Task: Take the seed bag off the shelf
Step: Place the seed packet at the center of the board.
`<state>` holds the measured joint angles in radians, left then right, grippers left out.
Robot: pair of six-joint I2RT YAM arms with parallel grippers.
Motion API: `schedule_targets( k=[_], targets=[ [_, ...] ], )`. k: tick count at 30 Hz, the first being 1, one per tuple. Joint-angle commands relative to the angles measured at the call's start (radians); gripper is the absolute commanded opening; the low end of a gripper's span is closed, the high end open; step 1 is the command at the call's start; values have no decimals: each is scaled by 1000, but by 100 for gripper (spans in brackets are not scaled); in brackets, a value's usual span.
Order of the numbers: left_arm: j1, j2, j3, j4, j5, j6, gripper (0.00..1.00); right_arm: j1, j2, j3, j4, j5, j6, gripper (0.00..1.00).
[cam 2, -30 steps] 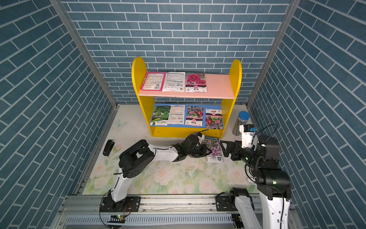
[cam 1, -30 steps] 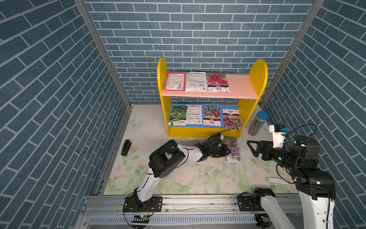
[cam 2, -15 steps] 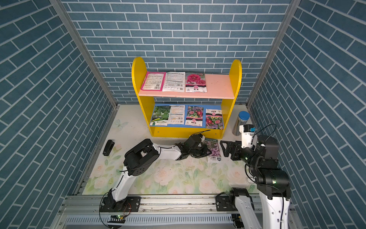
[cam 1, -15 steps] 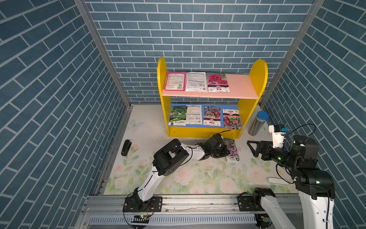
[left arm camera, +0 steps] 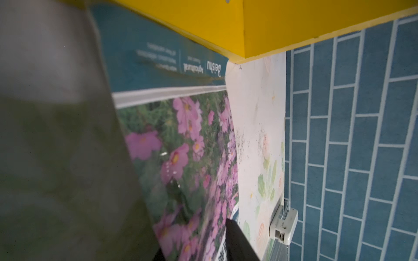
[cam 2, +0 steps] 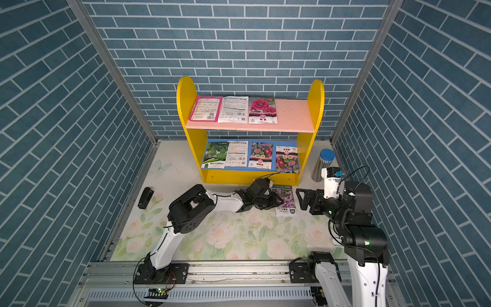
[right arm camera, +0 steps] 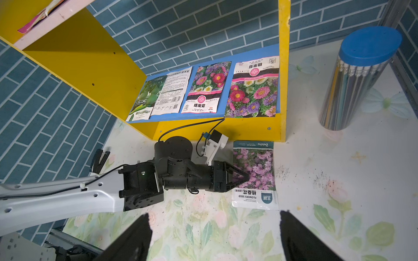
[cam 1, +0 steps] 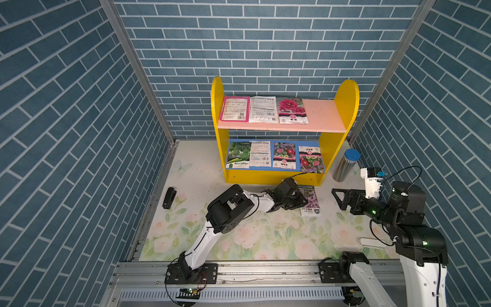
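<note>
Located seed bag (right arm camera: pixel 257 162) flat and face up on floral mat (cam 1: pixel 265 234), just on the near side of the shelf (cam 1: pixel 273 178), by its right foot. Off both boards. Top edge close to the yellow base panel; touching or not, unclear. Counted seven other packets (cam 1: pixel 263 109) lying on the pink and blue boards.

Found left gripper (right arm camera: pixel 245 177) low over the bag's left edge, fingertips above the pink-flower print. Cannot tell from any view whether the jaws pinch the film or stand just clear of it. In left wrist view, only one blurred finger and one dark tip, bag face between; nothing decisive.

Found right gripper (right arm camera: pixel 213 217) to the right of the bag, apart from it, fingers spread wide, nothing between them.

Judged handling:
- Light, thin, glossy film pouch.
- Limp, likely to bend or droop if taken by one corner.
- Slippery against the pads.
- No free edge to get under while flat on the mat.

Would take hold at a side edge or the white printed bottom band, pinching across the thickness and avoiding any bulge of loose seed. Expect sliding on the mat rather than lifting if pressed from above.
</note>
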<state>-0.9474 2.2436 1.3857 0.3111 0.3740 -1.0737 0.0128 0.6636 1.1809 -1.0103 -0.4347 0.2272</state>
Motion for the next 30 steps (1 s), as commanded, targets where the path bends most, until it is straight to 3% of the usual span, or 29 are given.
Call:
schedule_targets(
  k=[1, 6, 11, 17, 25, 30],
  targets=[
    [10, -4, 1, -112, -61, 32, 44, 5, -4, 5, -1, 20, -30, 90],
    [11, -32, 24, -226, -106, 75, 64, 4, -4, 9, -3, 34, -31, 90],
    [10, -61, 21, -283, -141, 100, 99, 5, -1, 11, -3, 51, -34, 90],
    [10, -112, -12, -309, -163, 118, 100, 6, 0, 9, 9, 43, -38, 90],
    [8, -248, -80, -352, -171, 210, 100, 6, -18, -34, 144, -150, -66, 89],
    [5, -397, -156, -327, -125, 292, 100, 6, 3, -40, 257, -190, -51, 90]
  ],
)
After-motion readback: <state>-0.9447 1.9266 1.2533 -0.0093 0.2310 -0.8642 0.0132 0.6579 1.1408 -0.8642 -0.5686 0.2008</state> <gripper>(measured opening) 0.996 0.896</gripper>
